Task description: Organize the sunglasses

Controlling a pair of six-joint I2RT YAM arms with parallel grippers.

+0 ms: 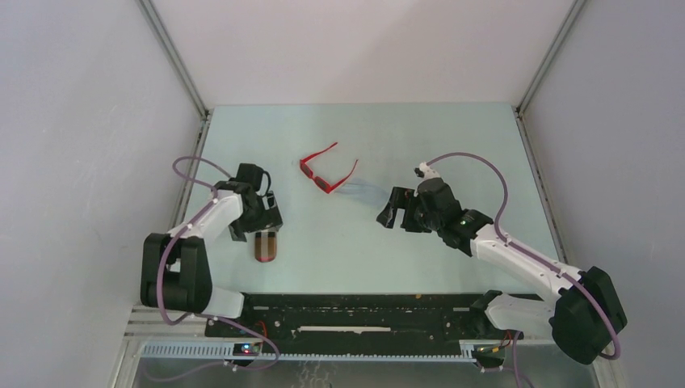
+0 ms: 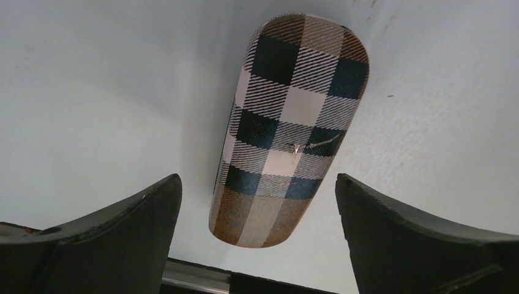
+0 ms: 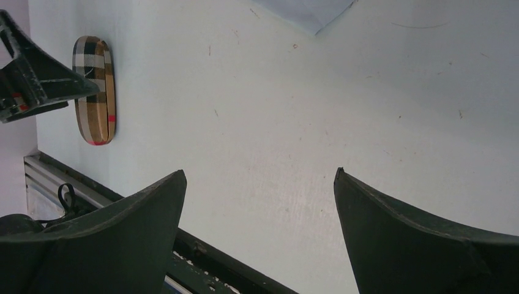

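Sunglasses (image 1: pixel 315 176): red, laid unfolded, ungripped. Left gripper (image 2: pixel 257 184), above plaid case (image 2: pixel 294 122), and right gripper (image 3: pixel 260 177): spread wide, nothing held.

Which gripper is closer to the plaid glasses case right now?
Left. The left gripper is open right at the plaid case; the right gripper is far off across the table, also open.

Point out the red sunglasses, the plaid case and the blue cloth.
sunglasses (image 1: pixel 316 177): top view, front of the frame.
case (image 2: pixel 287 128): left wrist view, middle of its top.
cloth (image 3: pixel 306 11): right wrist view, near its corner.
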